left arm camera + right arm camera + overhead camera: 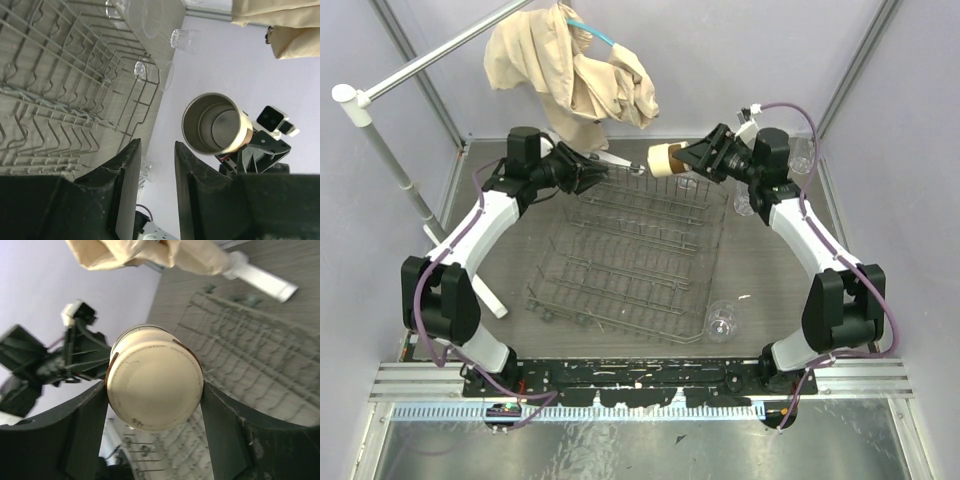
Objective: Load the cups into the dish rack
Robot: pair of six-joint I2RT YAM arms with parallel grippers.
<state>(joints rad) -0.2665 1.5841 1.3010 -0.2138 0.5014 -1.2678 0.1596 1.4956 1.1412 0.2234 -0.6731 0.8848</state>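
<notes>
The grey wire dish rack (pixel 620 262) stands mid-table with no cups in it; it also shows in the left wrist view (pixel 60 90) and the right wrist view (pixel 260 350). My right gripper (pixel 682 158) is shut on the tan-brown cup (pixel 665 158), held on its side above the rack's far edge, its base toward the right wrist camera (pixel 154 384). My left gripper (pixel 600 172) is open and empty, its fingertips a short way from the cup's open mouth (pixel 215 125). A clear tumbler (pixel 720 322) lies by the rack's near right corner. Two more clear tumblers (pixel 803 152) (pixel 744 200) stand at the far right.
A beige cloth (pixel 575 65) hangs from a white pole (pixel 420 65) at the back. A white rod (pixel 492 298) leans left of the rack. Purple walls close in the table on three sides.
</notes>
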